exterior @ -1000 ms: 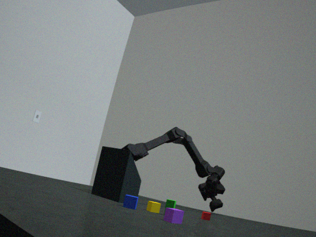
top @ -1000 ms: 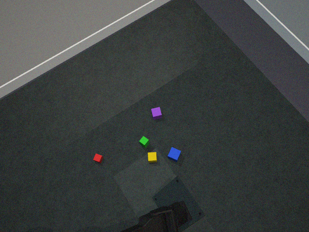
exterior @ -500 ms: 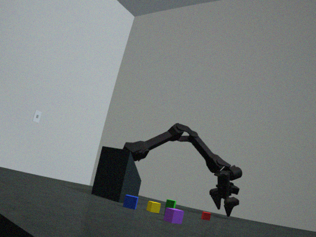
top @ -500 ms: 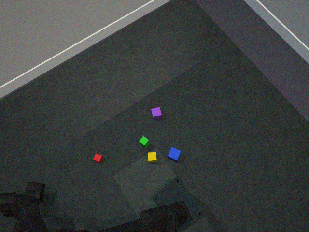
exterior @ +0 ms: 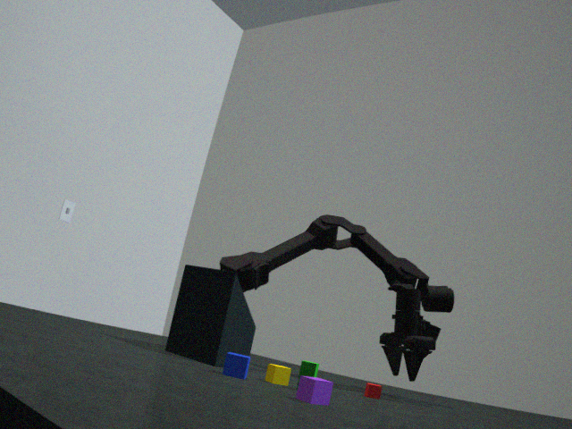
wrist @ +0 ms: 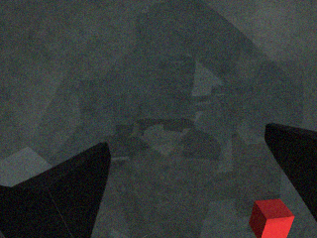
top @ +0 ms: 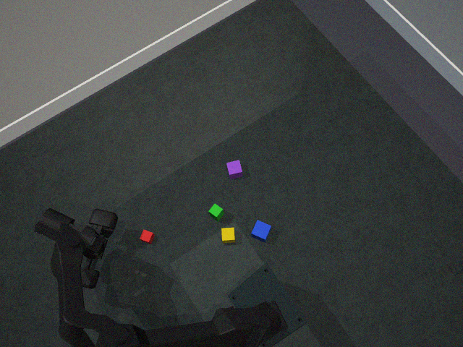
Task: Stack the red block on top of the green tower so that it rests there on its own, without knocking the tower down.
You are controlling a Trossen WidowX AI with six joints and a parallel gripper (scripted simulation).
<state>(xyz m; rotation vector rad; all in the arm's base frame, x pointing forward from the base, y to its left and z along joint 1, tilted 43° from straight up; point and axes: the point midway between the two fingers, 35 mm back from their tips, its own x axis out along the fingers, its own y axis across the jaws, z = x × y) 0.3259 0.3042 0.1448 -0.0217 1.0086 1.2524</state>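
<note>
No readable text, label, brand, number or sign on any surface in view.
</note>
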